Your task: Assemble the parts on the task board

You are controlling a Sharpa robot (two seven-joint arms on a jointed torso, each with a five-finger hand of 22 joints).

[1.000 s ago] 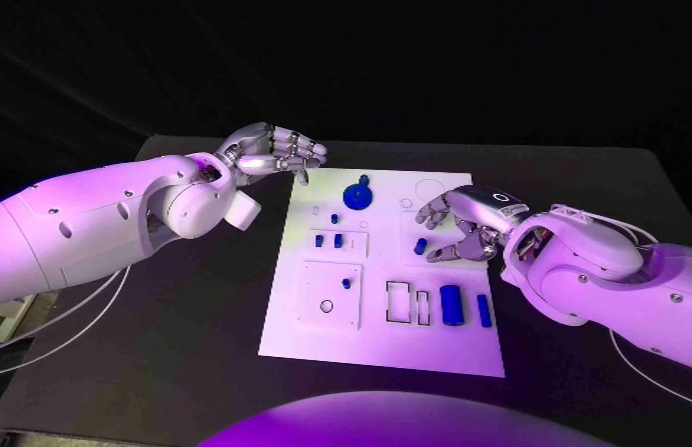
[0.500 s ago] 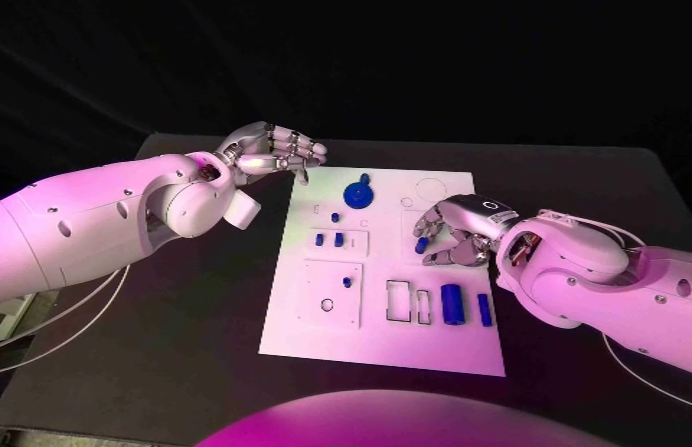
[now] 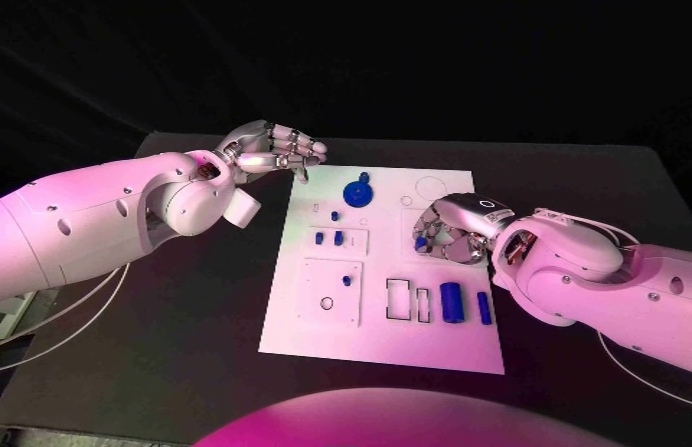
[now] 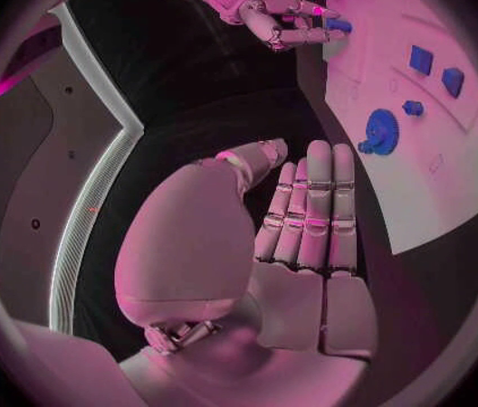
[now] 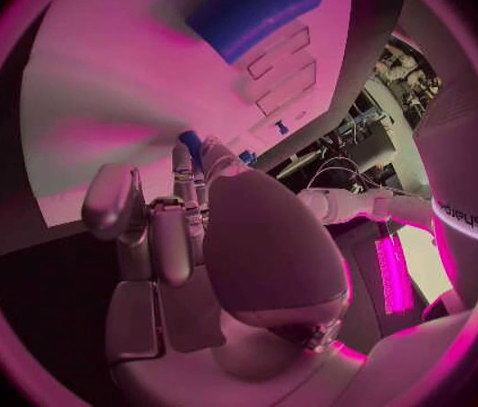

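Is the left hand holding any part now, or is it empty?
Empty. The left hand hovers past the task board's far left corner, fingers curled, with nothing between them in the left wrist view.

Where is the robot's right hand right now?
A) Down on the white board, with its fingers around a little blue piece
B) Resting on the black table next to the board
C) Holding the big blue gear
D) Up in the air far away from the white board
A: in the head view the right hand is down on the task board, its fingers closed around a small blue part, while the blue gear lies apart, untouched.
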